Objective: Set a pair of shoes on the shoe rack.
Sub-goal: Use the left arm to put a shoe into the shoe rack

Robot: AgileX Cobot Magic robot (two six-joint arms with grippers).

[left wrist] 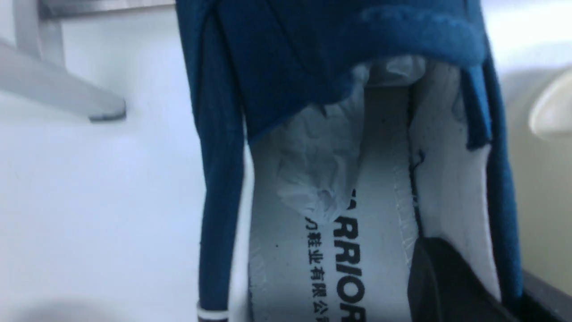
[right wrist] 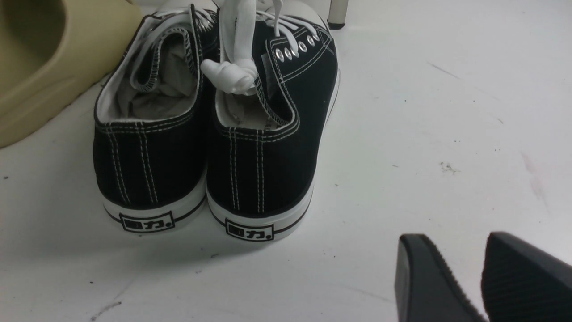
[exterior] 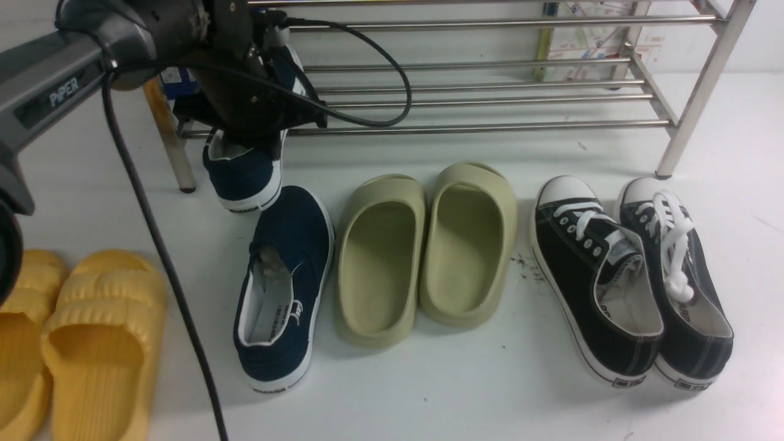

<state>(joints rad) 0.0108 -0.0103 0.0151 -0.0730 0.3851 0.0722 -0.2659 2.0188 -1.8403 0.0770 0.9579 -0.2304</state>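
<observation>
One navy-blue slip-on shoe hangs tilted, toe up and heel down, at the left end of the silver shoe rack. My left gripper is shut on its side wall. In the left wrist view this shoe fills the frame, with one finger inside against the white lining and my left gripper pinching the wall. The other navy shoe lies on the white floor below it. My right gripper shows only in its wrist view, open and empty over bare floor.
Olive-green slides lie right of the navy shoe, then black lace-up sneakers. Yellow slides sit at the front left. The left arm's black cable hangs down. The rack's right leg stands behind the sneakers.
</observation>
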